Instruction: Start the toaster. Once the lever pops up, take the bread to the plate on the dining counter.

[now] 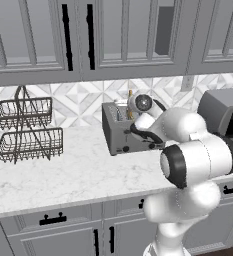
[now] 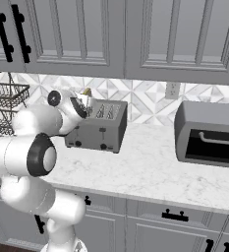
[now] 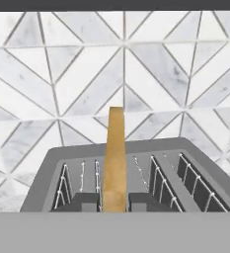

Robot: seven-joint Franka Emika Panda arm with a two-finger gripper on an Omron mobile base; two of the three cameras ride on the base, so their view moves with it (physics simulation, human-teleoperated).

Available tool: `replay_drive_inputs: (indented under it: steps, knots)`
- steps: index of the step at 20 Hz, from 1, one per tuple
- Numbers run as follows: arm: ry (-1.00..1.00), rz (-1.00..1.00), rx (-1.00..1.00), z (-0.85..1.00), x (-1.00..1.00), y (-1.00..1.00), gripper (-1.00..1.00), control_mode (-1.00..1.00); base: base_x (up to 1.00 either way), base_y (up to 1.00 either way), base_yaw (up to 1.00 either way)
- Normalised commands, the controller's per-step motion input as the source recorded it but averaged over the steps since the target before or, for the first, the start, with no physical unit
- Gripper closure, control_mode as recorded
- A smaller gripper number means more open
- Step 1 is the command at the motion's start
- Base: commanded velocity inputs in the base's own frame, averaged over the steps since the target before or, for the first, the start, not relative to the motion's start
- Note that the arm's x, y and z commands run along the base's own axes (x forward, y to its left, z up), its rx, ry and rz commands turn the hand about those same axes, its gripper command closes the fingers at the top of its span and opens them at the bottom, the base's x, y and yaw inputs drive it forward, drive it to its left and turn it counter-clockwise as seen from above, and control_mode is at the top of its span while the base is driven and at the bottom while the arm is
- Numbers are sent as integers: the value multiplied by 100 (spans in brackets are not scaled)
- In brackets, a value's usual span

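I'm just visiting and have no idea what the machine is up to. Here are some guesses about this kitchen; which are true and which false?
1. The gripper is closed on the bread. True.
2. The bread lies flat on the counter. False: it stands upright in a slot of the toaster.
3. A two-tier wire basket stands on the counter, apart from the toaster. True.
4. The dark grey oven-like appliance sits on top of the toaster. False: it stands on the counter, apart from the toaster.
5. The wall cabinets hang open. False: their doors are shut.
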Motion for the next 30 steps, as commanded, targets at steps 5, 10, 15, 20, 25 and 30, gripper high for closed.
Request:
replay_drive_inputs:
  steps: [5,10,15,20,25,30]
  knots:
    - [5,0,0,67,-85,1,100,-100,0,0,0]
    - [5,0,2,95,-98,0,100,-100,0,0,0]
    - [24,0,8,99,-84,0,100,-100,0,0,0]
    - [38,0,6,42,-93,0,100,-100,0,0,0]
    - [32,0,1,-4,-89,-6,100,-100,0,0,0]
    - [16,0,0,-15,-91,0,100,-100,0,0,0]
